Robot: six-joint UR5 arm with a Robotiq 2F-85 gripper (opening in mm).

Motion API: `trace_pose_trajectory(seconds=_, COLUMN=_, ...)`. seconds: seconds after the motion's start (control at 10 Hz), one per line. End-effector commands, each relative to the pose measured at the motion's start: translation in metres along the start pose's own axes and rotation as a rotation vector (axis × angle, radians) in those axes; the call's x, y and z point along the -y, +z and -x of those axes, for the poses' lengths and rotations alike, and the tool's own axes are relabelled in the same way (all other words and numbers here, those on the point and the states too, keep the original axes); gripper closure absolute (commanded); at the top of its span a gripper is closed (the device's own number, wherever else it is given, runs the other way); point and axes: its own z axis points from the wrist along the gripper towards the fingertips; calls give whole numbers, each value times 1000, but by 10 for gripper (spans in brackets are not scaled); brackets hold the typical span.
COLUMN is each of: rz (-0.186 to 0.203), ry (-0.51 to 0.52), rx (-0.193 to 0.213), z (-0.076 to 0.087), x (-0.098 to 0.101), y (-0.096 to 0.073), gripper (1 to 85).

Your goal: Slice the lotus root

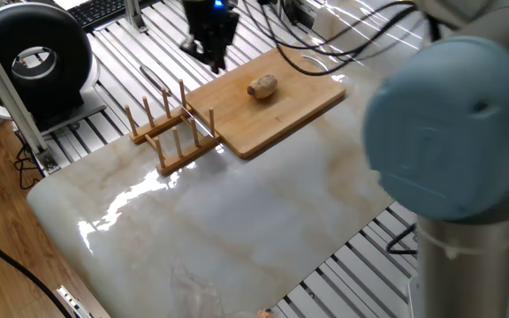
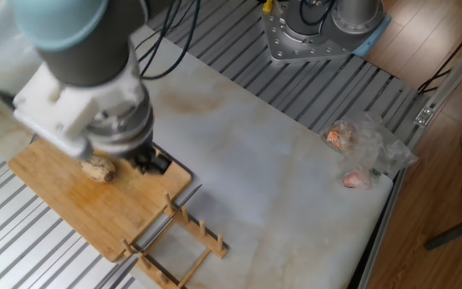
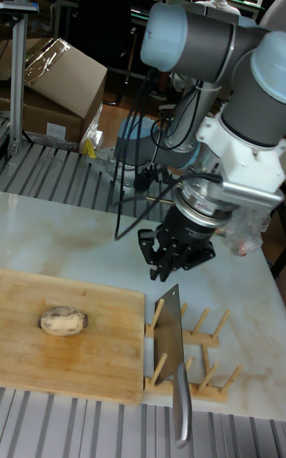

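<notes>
Lotus root (image 3: 63, 321), a small tan-beige lump with darker mottling, lies whole on the bamboo board (image 3: 95, 362), near its middle. The gripper (image 3: 161, 267) hangs above the board's edge by the wooden rack (image 3: 195, 359), gripping nothing; its fingers are slightly open. A cleaver (image 3: 171, 355) stands in the rack.

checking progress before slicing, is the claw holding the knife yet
No, the knife stands in the wooden rack while the claw hovers just above its blade, empty.

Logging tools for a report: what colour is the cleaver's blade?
Silver-grey metal blade, clearest in the tall fixed view.
</notes>
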Motion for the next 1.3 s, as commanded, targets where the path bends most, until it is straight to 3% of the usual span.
trace_pose_trajectory(seconds=0.0, rz=19, ry=24, rx=1, z=32, x=-24, y=-9, gripper=647)
trace_pose_trajectory(seconds=0.1, rz=23, ry=34, rx=22, z=42, x=-27, y=-5, gripper=647)
trace_pose_trajectory(seconds=0.4, rz=29, ry=54, rx=9, z=47, x=-35, y=10, gripper=637)
trace_pose_trajectory(seconds=0.8, rz=31, ry=71, rx=27, z=62, x=-51, y=31, gripper=627)
trace_pose_trajectory(seconds=1.2, rz=34, ry=91, rx=51, z=71, x=-63, y=39, gripper=620)
